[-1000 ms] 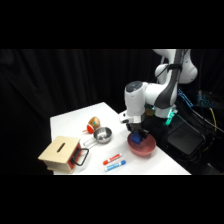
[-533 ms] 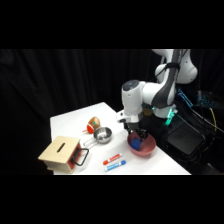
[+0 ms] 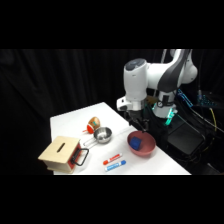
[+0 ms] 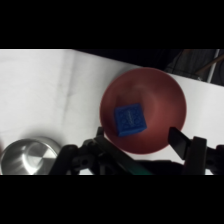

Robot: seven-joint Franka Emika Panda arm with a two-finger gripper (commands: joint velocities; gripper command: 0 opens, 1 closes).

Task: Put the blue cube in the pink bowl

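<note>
Pincer (image 4: 137, 142) hung spread wide, empty, above pink bowl (image 4: 170, 102). Blue cube (image 4: 130, 120) lay loose inside bowl, below and between fingers. Bowl sat near bench (image 4: 45, 90) edge; metal bowl (image 4: 27, 157) well aside.

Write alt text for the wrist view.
A blue cube lies inside the pink bowl on a white table. The robot's hand hangs above it, fingers open and apart from the cube. A metal bowl sits at lower left.
</note>
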